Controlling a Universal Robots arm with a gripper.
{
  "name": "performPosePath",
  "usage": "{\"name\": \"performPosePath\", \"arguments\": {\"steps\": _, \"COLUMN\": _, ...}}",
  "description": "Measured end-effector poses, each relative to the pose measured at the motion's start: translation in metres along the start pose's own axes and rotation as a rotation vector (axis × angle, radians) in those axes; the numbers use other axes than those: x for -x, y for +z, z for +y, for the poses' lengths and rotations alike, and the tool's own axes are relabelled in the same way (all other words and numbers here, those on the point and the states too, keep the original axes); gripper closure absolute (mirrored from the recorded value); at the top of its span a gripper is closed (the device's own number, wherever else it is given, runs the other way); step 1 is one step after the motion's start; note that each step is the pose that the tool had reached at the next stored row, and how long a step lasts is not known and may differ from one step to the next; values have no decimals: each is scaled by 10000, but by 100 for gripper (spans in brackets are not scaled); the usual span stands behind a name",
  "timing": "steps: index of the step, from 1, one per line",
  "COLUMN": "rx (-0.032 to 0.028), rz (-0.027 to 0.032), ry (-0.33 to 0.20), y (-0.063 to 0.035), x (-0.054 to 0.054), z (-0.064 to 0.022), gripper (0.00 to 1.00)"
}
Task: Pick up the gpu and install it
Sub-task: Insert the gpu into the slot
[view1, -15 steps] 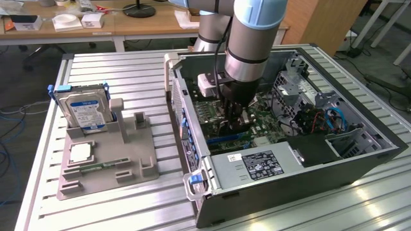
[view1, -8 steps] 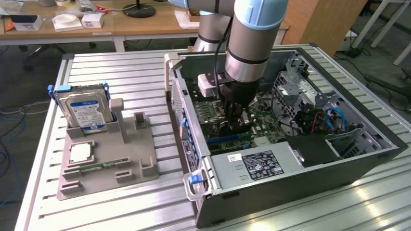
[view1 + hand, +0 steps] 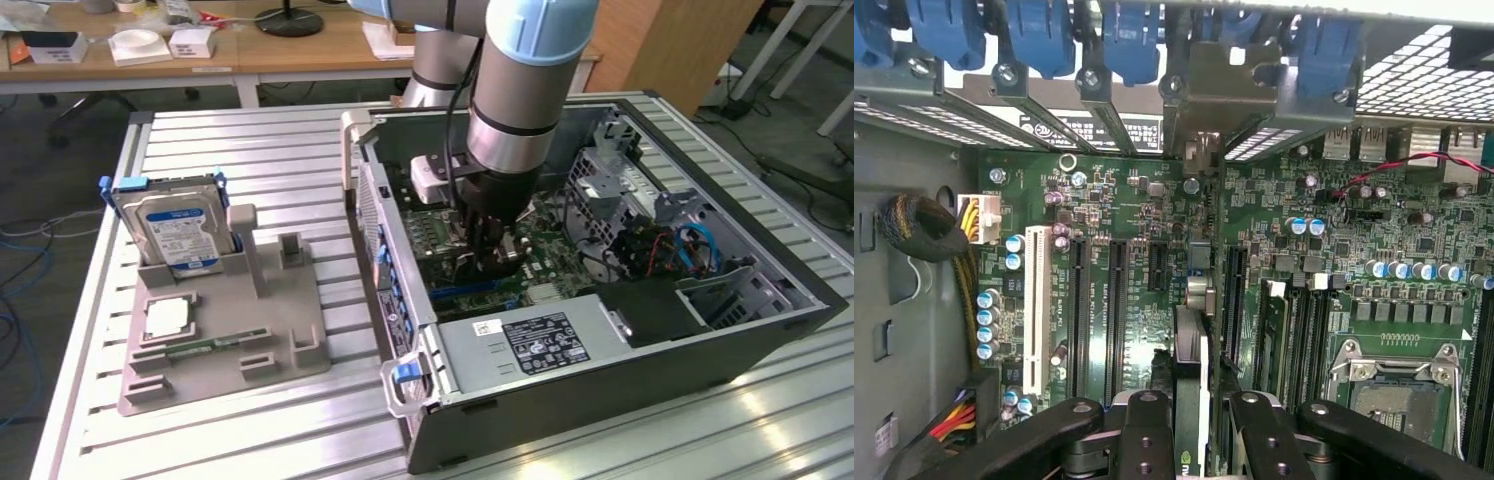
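Exterior view, from its left to its right: a grey holder tray (image 3: 220, 340) lies on the slatted metal table (image 3: 267, 150); a silver hard drive (image 3: 174, 230) with a blue label stands upright in a slot at the tray's far end, and a slim green memory stick (image 3: 200, 347) lies flat nearer the camera. Just beside the tray stands the open computer case (image 3: 614, 390), its side panel off and its green motherboard (image 3: 567, 255) exposed. The robot arm (image 3: 527, 70) reaches down into the case, with the gripper (image 3: 483, 265) low over the board, near the blue slots at the case's back wall. Further right inside the case are a metal drive cage (image 3: 621, 190) and a blue cable (image 3: 705, 245). Wrist view: a white slot (image 3: 1037, 305) and several black expansion slots (image 3: 1116, 300) run across the board, a row of blue clips (image 3: 1044, 35) lines the back wall, and the processor socket (image 3: 1399, 385) sits apart from the slots. The black fingers (image 3: 1144, 430) are closed on the gpu (image 3: 1189, 390) — seen edge-on, held upright between the jaws, directly above one of the black slots and lined up with the opened bracket bay (image 3: 1204, 150) at the back wall. Whether its lower edge already touches the slot cannot be told.
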State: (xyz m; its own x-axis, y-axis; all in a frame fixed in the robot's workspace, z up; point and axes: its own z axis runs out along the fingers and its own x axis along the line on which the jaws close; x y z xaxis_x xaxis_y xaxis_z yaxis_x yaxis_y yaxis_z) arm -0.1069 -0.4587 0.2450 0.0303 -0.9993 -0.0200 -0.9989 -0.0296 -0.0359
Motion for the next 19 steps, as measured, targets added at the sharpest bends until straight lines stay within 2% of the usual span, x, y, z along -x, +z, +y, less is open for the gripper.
{"name": "performPosePath", "arguments": {"steps": 19, "rx": -1, "rz": 2, "ry": 66, "y": 10, "x": -18, "z": 1, "gripper": 73}}
